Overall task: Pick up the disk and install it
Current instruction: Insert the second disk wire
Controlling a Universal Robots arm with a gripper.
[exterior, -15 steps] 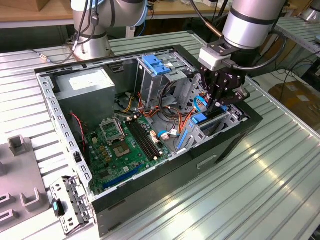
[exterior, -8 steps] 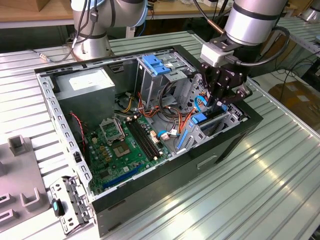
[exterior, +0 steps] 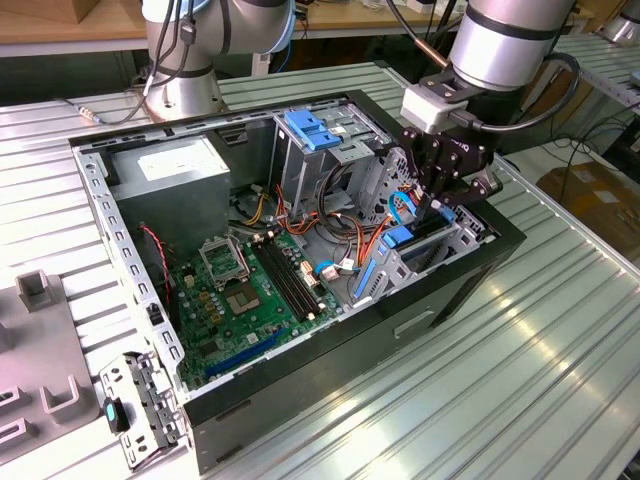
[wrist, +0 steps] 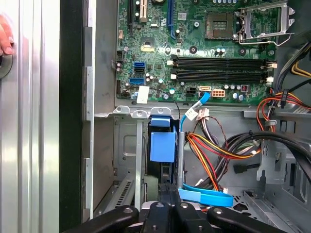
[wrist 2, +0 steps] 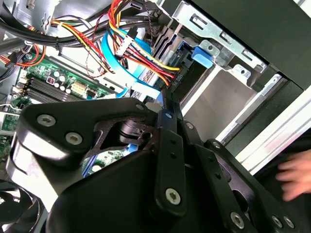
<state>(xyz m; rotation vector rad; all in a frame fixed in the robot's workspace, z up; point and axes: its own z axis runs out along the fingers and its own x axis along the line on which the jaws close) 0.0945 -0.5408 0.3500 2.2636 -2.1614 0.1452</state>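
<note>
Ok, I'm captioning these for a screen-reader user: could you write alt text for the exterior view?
An open computer case lies on a ribbed metal table, and a robot arm's black tool reaches down into the drive cage at the exterior view's right, at the blue-framed disk. Inside are a green motherboard, a grey power supply and coloured cables.

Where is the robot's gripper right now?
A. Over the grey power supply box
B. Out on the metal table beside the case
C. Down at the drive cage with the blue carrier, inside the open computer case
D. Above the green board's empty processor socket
C. In the exterior view the gripper sits low at the drive cage at the front of the computer case, with the disk and its blue carrier standing in that cage.
</note>
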